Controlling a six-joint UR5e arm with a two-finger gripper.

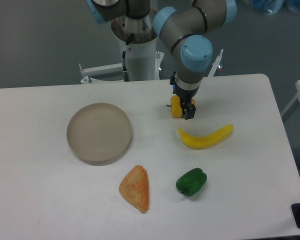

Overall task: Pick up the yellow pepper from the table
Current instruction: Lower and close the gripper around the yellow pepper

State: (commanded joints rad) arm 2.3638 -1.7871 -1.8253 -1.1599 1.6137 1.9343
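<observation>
The yellow pepper [176, 107] is small and yellow-orange, at the back middle of the white table [250, 165]. My gripper [183, 106] points straight down over it. Its dark fingers [189, 112] hang open above the pepper, and the near finger hides the pepper's right part. The pepper is at or just above the tabletop; I cannot tell which. Its stem pokes out to the left.
A curved yellow banana [205, 137] lies just right of and in front of the gripper. A dark green pepper [191, 181] and an orange wedge-shaped toy [135, 188] lie near the front. A round beige plate [99, 132] is at the left.
</observation>
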